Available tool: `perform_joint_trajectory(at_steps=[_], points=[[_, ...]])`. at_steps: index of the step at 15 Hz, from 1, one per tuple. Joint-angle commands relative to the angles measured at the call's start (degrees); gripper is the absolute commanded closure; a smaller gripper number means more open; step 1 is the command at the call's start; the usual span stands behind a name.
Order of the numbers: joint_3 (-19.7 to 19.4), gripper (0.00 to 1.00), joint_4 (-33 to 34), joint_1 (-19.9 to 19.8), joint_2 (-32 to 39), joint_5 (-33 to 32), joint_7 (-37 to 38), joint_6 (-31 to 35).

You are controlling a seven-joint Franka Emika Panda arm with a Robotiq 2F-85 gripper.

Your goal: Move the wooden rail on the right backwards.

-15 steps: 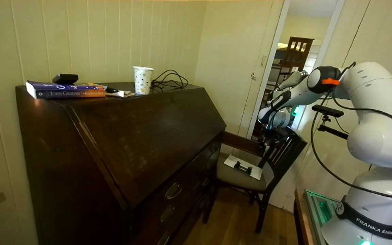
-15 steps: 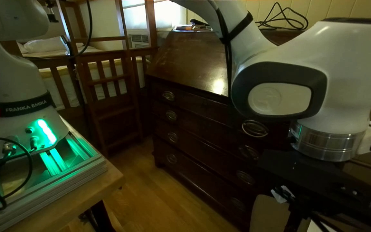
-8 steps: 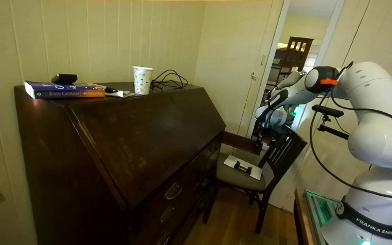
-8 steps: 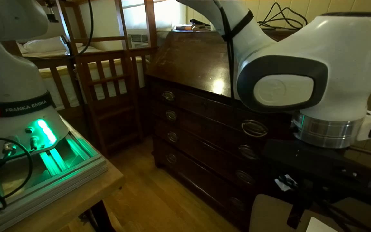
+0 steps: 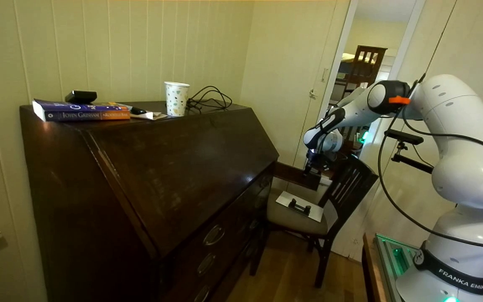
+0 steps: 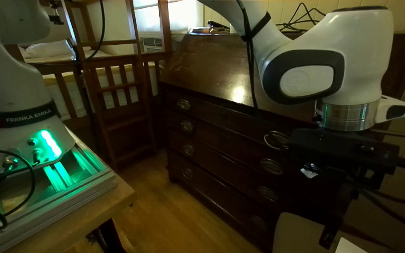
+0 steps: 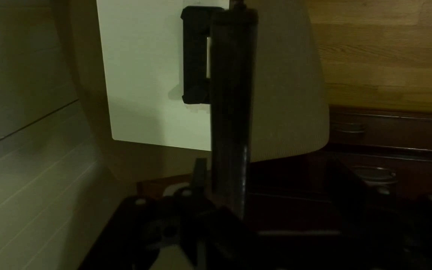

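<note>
Presently, the wrist view shows the fingers (image 7: 200,172) spread wide, the wooden rail (image 7: 234,101) between them but nearer one; an off-centre squeeze or slanted push could jam it. In an exterior view, the rail juts from the counter (image 5: 178,180) above a chair (image 5: 302,225) holding a white board (image 5: 284,199); the chair, close by, could snag the arm (image 5: 455,113). In an exterior view, the arm (image 6: 301,80) blocks part of the counter, and the rail is indistinct.
</note>
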Motion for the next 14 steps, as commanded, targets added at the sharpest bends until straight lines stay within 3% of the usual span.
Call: perform_joint_trajectory(at_steps=[1,5,12,13,14], points=[[-0.3,0.00,-2.1,-1.4,-1.8,2.2,2.3,1.8],[-1.7,0.00,-4.0,-4.4,-2.8,1.6,3.0,1.9],[2.1,0.00,-7.2,-11.3,-5.0,2.3,-2.8,2.0],[2.0,0.21,-8.2,-11.5,-5.7,2.0,-3.1,1.3],[1.9,0.26,-9.6,-11.7,-6.7,1.7,-3.5,1.1]])
